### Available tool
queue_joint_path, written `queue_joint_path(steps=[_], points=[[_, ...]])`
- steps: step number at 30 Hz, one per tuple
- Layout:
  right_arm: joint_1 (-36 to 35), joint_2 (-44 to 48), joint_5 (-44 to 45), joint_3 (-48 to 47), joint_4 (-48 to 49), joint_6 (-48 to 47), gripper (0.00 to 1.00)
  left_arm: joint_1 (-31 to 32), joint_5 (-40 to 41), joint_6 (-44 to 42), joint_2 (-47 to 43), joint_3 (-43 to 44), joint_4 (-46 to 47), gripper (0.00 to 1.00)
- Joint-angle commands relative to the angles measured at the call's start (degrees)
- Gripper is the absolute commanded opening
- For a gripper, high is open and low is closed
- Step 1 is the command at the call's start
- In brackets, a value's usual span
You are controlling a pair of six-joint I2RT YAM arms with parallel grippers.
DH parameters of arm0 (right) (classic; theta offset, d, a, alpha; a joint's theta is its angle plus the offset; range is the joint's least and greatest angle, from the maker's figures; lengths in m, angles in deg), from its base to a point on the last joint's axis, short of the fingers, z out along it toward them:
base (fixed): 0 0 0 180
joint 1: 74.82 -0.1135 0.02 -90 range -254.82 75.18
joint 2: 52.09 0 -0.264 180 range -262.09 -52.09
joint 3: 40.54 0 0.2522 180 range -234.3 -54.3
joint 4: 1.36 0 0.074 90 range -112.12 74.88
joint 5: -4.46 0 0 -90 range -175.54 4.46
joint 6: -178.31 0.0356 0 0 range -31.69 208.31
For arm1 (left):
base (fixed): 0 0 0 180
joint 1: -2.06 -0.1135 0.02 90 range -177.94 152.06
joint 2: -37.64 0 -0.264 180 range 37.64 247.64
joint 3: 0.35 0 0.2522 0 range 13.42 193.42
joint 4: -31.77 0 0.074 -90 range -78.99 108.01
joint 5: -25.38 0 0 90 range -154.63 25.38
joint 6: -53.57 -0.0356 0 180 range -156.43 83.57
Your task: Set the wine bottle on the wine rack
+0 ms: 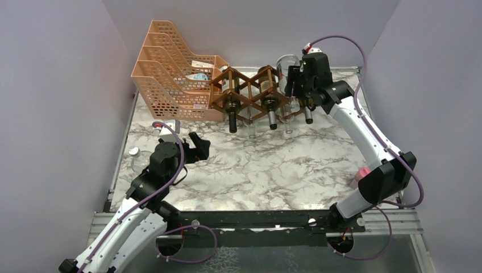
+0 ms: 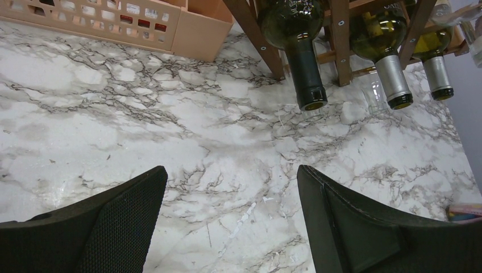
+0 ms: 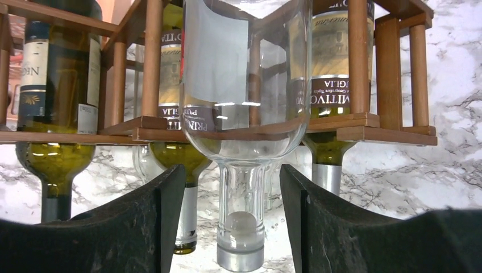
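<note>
The reddish-brown wooden wine rack (image 1: 250,94) stands at the back of the marble table and holds several green bottles, necks pointing forward. A clear glass wine bottle (image 3: 244,85) lies on the rack's upper right (image 1: 282,71). Its neck and silver-capped mouth hang between my right gripper's fingers (image 3: 153,227). My right gripper (image 3: 233,170) is open, with a gap on each side of the neck, and sits at the rack's right end (image 1: 295,85). My left gripper (image 1: 199,148) is open and empty over bare marble (image 2: 232,170), well in front of the rack (image 2: 341,34).
A peach-orange perforated tiered file tray (image 1: 165,74) stands left of the rack. A small clear glass bottle with a silver cap (image 1: 133,151) lies near the left edge. A pink object (image 1: 358,176) sits by the right arm. Purple walls close in the back and sides.
</note>
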Motion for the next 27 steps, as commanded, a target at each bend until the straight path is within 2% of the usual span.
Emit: queue_joint_path(steps=[1,5,9,17,22,27], points=[[0.0,3.7,-0.7,0.8,2.2,-0.9,0.65,0.1,0.2,-1.3,-0.2,0.9,1.9,0.9],[0.0,6.4,-3.3,1.1,2.3,-1.3,0.65,0.1,1.3,-4.2,0.4,3.2,2.0,0.95],[0.0,9.8,-8.2,3.0,3.8,-2.5,0.65,0.1,4.2,-11.0,1.7,7.3,2.8,0.99],[0.0,18.5,-17.1,10.2,9.3,-4.1,0.65,0.1,20.8,-24.2,9.6,18.1,0.0,0.99],[0.0,22.5,-19.8,13.2,9.7,-4.3,0.65,0.0,32.2,-27.4,14.2,22.6,-2.1,0.99],[0.1,25.4,-21.6,15.6,9.5,-4.3,0.65,-2.3,39.0,-27.8,15.3,23.1,-1.7,0.99]])
